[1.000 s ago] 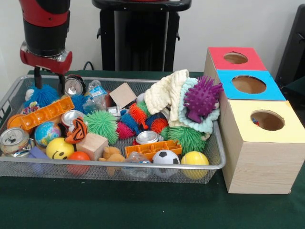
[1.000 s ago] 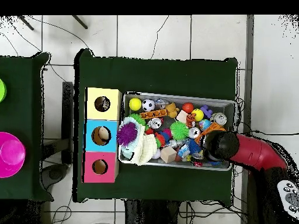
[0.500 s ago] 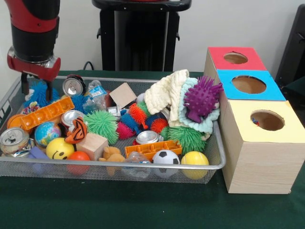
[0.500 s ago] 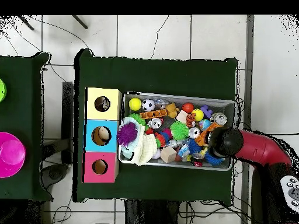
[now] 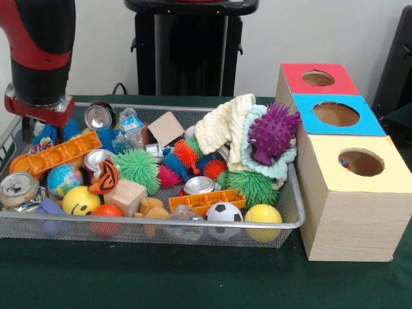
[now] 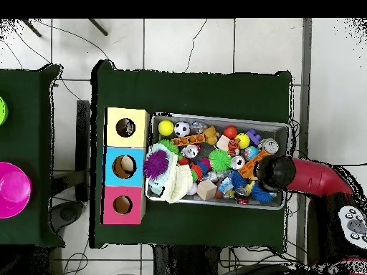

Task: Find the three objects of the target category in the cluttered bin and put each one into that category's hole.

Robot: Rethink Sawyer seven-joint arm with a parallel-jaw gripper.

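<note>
The wire mesh bin (image 5: 293,193) is full of mixed toys, and it also shows in the overhead view (image 6: 215,118). A shiny crumpled wrapper (image 5: 131,123), printed blue and white, lies at the bin's far side next to an upright silver can (image 5: 100,116). My gripper (image 5: 40,129) hangs over the bin's left end by a blue spiky ball (image 5: 71,131); it is open and holds nothing. In the overhead view the gripper (image 6: 277,172) is at the bin's right end. The yellow-surround hole (image 5: 361,162) is in the nearest wooden box, and something colourful shows inside it (image 6: 126,127).
The blue-surround hole (image 5: 336,114) and red-surround hole (image 5: 318,78) lie behind the yellow one. A cream cloth (image 5: 225,125) with a purple spiky ball (image 5: 270,133) is piled at the bin's right end. Dented cans (image 5: 18,187), balls and an orange block (image 5: 55,154) crowd the left.
In the front view my arm has moved steadily left along the bin's far side, from beside the upright can to the left end. It has taken hold of nothing.
</note>
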